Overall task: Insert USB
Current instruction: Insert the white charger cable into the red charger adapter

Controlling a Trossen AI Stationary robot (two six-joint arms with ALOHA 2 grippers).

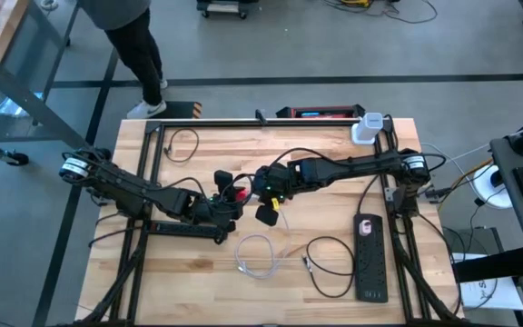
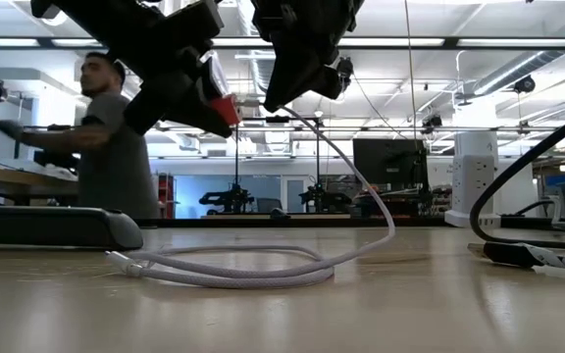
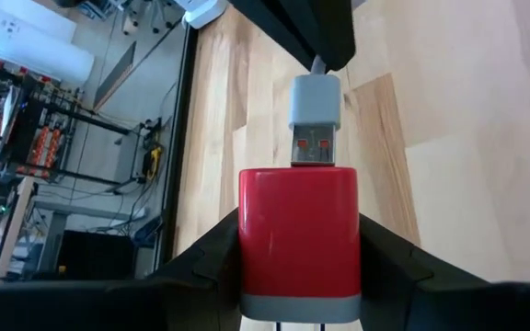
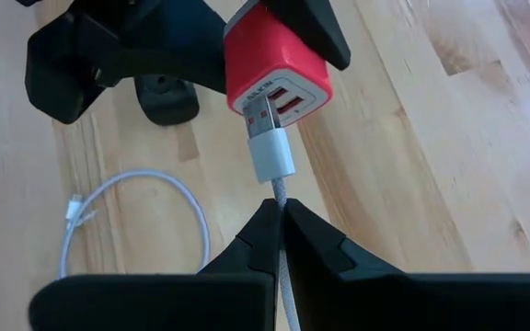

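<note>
Right gripper [image 4: 279,213], clamped on the cable [image 4: 283,198], must square its plug [image 4: 270,152] with the charger [image 4: 272,57] gripped by left gripper [image 3: 297,257].

USB plug meets red charger block in mid-air between the two sets of jaws.

The red charger block [image 3: 299,241], a squarish wall adapter with a grey base band, sits clamped between the left gripper's [image 3: 297,276] jaws, its two-port face turned toward the opposing jaws. The silver-white USB plug [image 4: 268,145] has its metal tip just outside the block's face, to the side of both open ports, roughly in line with the block. Its white braided cable [image 4: 285,230] is pinched just behind the plug in the right gripper's [image 4: 280,216] jaws, then hangs down from them and loops loosely on the tabletop [image 1: 198,282] below, ending in a small connector.
</note>
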